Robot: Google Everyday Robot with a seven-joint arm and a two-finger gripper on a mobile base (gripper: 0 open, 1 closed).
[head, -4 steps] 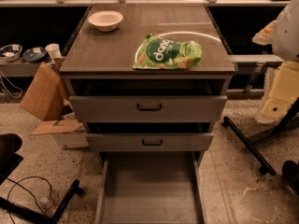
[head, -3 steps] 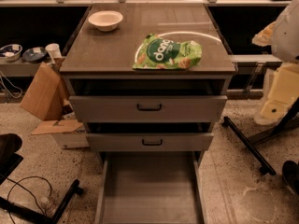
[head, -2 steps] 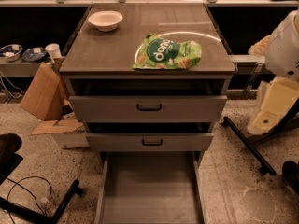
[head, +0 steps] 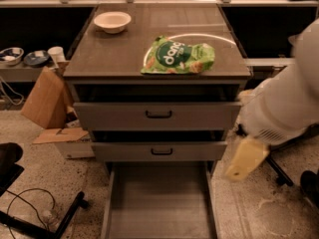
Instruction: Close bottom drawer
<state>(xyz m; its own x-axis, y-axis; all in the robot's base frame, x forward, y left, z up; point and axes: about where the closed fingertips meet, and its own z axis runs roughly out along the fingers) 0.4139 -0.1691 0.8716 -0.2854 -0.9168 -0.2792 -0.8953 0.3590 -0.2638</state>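
The bottom drawer [head: 158, 203] is pulled far out of the grey cabinet. Its long flat grey tray is empty and runs to the frame's lower edge. Its front and black handle are out of view below that edge. My white arm [head: 284, 103] comes in from the right. The gripper [head: 245, 159] shows as a pale yellowish end hanging down beside the cabinet's right side. It is level with the middle drawer and just right of the bottom drawer's tray, and it touches nothing.
The top drawer [head: 158, 114] and the middle drawer [head: 160, 151] each stand slightly out. On the cabinet top lie a green snack bag [head: 177, 58] and a white bowl [head: 112, 21]. A cardboard box [head: 46, 96] stands left; black chair legs [head: 50, 223] and cables lie on the floor.
My arm has swung in from the right edge, leftward and downward, bringing the gripper close to the cabinet's right side. The drawers have not moved.
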